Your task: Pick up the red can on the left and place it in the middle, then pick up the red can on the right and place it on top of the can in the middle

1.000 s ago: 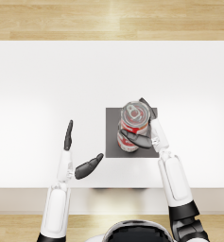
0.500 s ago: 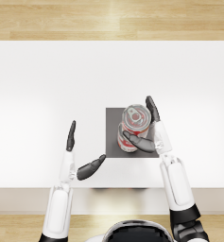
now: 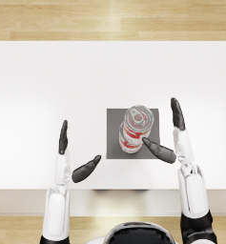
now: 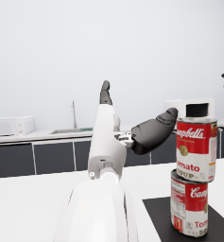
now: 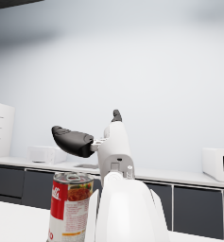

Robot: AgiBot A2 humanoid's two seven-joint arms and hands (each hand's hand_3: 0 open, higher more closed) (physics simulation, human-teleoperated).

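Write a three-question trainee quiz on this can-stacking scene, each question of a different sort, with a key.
1. True or false: the upper can stands on the lower can.
2. What do the cans stand on? A) dark mat B) blue tray C) bare floor
3. Fill in: the right hand holds ____.

Key: 1 true. 2 A, the dark mat. 3 nothing; it is open beside the stack, like the left hand.

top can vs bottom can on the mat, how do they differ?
The top can rests on the bottom can; only the bottom can touches the dark mat. In the left wrist view, the top can sits slightly off-centre on the bottom can. The top can's silver lid shows in the head view; the bottom can's is covered. Both are upright, red-and-white soup cans, alike in size.
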